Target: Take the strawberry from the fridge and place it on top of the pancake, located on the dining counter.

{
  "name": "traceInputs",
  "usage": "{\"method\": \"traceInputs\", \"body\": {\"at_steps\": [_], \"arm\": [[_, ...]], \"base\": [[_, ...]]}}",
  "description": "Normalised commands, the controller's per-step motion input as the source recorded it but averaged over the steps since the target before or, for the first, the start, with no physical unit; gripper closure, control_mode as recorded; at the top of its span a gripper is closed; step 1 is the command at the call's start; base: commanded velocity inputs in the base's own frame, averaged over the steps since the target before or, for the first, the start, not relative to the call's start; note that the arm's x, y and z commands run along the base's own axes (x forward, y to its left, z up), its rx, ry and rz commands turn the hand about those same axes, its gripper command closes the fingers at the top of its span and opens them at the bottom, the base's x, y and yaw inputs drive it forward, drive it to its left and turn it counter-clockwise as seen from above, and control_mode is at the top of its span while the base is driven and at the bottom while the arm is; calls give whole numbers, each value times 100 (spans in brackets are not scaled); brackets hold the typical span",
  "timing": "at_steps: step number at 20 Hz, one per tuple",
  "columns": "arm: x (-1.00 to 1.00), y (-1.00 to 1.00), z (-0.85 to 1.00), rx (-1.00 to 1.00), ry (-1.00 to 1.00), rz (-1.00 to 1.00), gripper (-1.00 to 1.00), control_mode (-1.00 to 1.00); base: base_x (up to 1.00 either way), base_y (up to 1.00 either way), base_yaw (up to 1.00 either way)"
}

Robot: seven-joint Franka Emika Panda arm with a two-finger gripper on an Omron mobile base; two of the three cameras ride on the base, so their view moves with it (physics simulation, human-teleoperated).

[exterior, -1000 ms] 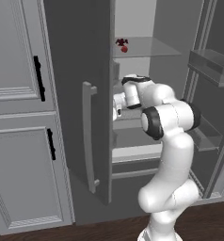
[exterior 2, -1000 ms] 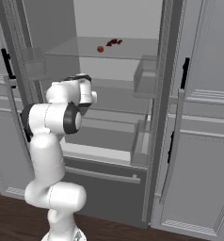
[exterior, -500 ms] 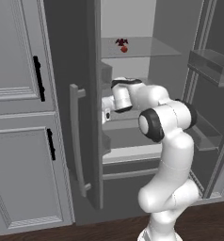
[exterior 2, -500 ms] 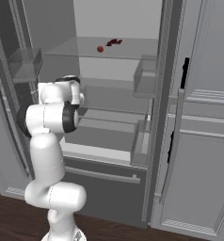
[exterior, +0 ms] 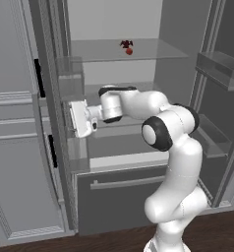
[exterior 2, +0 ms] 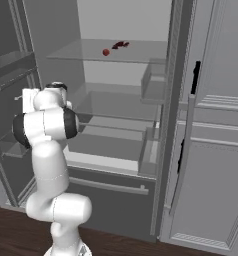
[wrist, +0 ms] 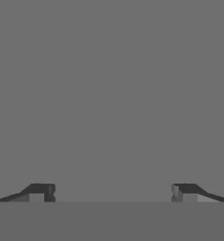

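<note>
Jaws stand wide apart with nothing between them: in the hand view the two dark fingertips [wrist: 41, 192] rise far from each other at the bottom corners, and all the gripper [wrist: 113, 193] faces is a flat grey surface, too plain to say which part of the fridge it is.

From the left base view, going left to right: a pale panelled cabinet [exterior: 13, 147] with black handles stands at the far left. Next comes the fridge's [exterior: 114, 24] left door [exterior: 55, 123], swung open and seen edge-on, with clear bins on its inner side. The gripper [exterior: 75, 119] sits right beside those bins, pointing at the door; whether it touches them I cannot tell. The white arm [exterior: 170, 147] stretches back from it to the right, across the open interior. Above the arm, on the upper glass shelf [exterior: 153, 49], lies the strawberry [exterior: 127, 47], small and red with a separate dark thing behind it, well apart from the gripper. At the far right hangs the other door [exterior: 222, 98] with its own bins.

From the right base view the strawberry [exterior 2: 106, 52] rests on the same upper shelf, toward the front, with a dark thing just to its right. The arm [exterior 2: 48, 150] rises at the left, its hand turned toward the left door, and a long grey handle [exterior 2: 183, 155] runs down the right door.
</note>
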Motion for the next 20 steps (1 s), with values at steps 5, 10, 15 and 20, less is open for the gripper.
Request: {"method": "traceInputs", "body": {"at_steps": [5,10,15,20], "arm": [[-17,99,0,0,0,0,-100,-100],[0,13,0,-7,-5,0,-100,-100],[0,-97,0,-5,-11,0,-100,-100],[0,-100,0,-5,-12,0,-100,-100]], "base": [[0,0,0],[0,0,0],[0,0,0],[0,0,0]]}}
